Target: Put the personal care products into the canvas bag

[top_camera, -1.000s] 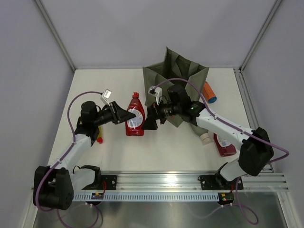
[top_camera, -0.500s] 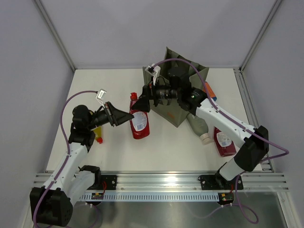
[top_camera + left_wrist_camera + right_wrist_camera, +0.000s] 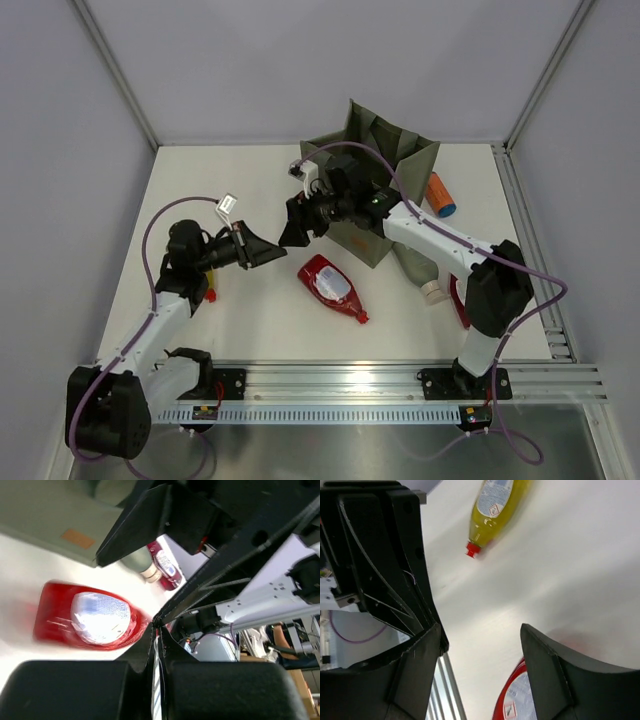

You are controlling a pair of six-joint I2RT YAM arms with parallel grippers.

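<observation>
The dark red bottle (image 3: 333,287) lay on its side on the table (image 3: 220,190) near the canvas bag (image 3: 372,135), my left gripper (image 3: 272,256) was closed on nothing and the right gripper (image 3: 292,232) empty with jaws apart (both up beside it), so I judged I should grasp across its body.

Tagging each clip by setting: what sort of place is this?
Probably a lab robot workcell, not a home: a white table boxed in by plain grey panels, with a slotted aluminium rail along its near edge.
</observation>
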